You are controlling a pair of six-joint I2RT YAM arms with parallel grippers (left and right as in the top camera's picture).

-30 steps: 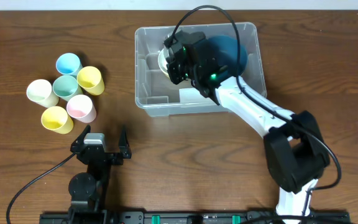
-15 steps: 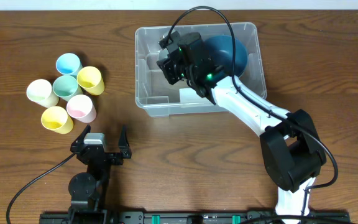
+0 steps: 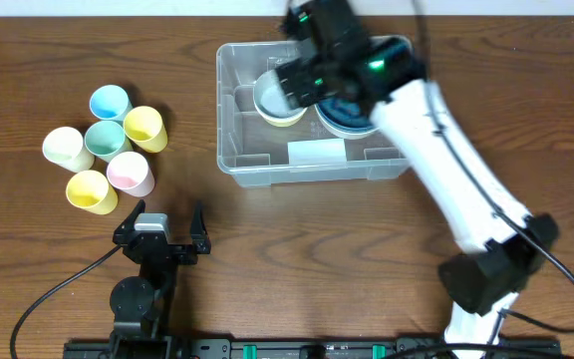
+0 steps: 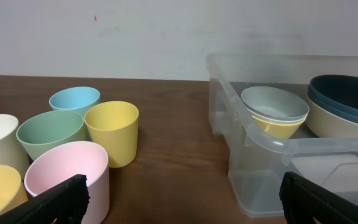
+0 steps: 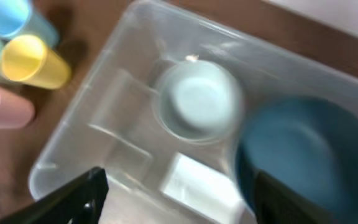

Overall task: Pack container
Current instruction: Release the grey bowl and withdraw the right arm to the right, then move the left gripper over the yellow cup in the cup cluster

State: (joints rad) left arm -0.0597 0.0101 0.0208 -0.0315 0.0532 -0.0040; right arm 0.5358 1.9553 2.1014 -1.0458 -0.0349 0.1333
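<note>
Hovering: right gripper (image 5: 179,200) over container (image 3: 229,120), jaws apart, empty.
Left gripper (image 3: 165,215): jaws wide, empty; cups (image 3: 108,140) near, 11 o'clock.

Container (image 4: 328,145) clear glossy plastic; table (image 3: 317,249) dark wood grain, smooth; cups (image 4: 112,134) matt pastel plastic

Your R gripper (image 5: 185,196) hangs above the container (image 3: 239,135), jaws wide, empty; L gripper (image 3: 163,221) parked well apart from it, also wide.
</note>
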